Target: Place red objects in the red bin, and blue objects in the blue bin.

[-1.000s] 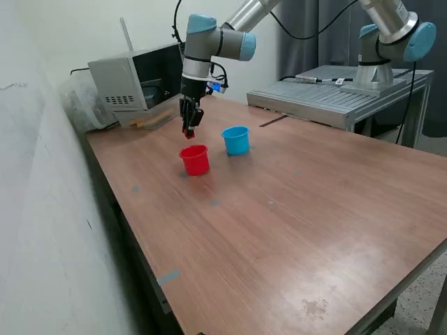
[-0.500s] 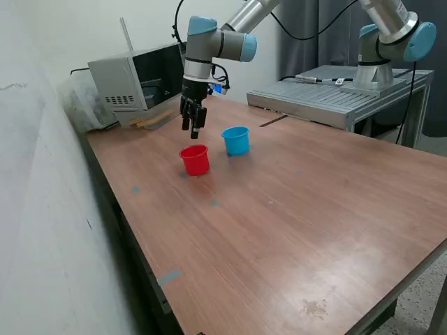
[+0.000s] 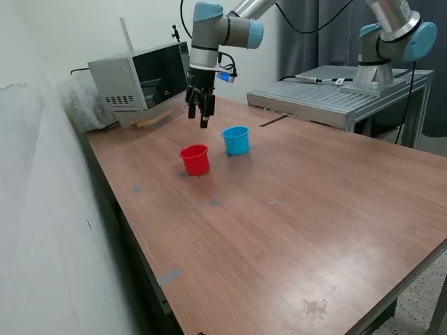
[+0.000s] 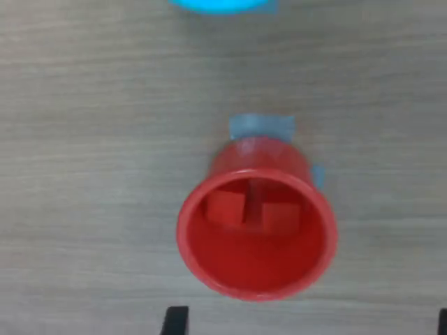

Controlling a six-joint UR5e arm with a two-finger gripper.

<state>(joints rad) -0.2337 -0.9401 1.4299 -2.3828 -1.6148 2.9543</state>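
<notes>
Two small red cubes (image 4: 251, 209) lie side by side at the bottom of the red cup (image 4: 257, 234), which stands on the wooden counter (image 3: 293, 209) with the light blue cup (image 3: 236, 139) just beside it, toward the exterior view's right. No cube shows loose on the counter, and the blue cup's inside cannot be seen from either camera, so whether the dark blue cubes are in it is not something I can confirm. The gripper (image 3: 202, 115) hangs above and behind the two cups, clear of both; its fingers look slightly spread with nothing between them, though at this size that reading is only probable. The red half of the sorting looks finished. The risk from here is mainly a careless sweep: the cups are light, tapered and close together, so a low pass of the fingers across either rim could tip one over and spill the cubes back onto the counter.
</notes>
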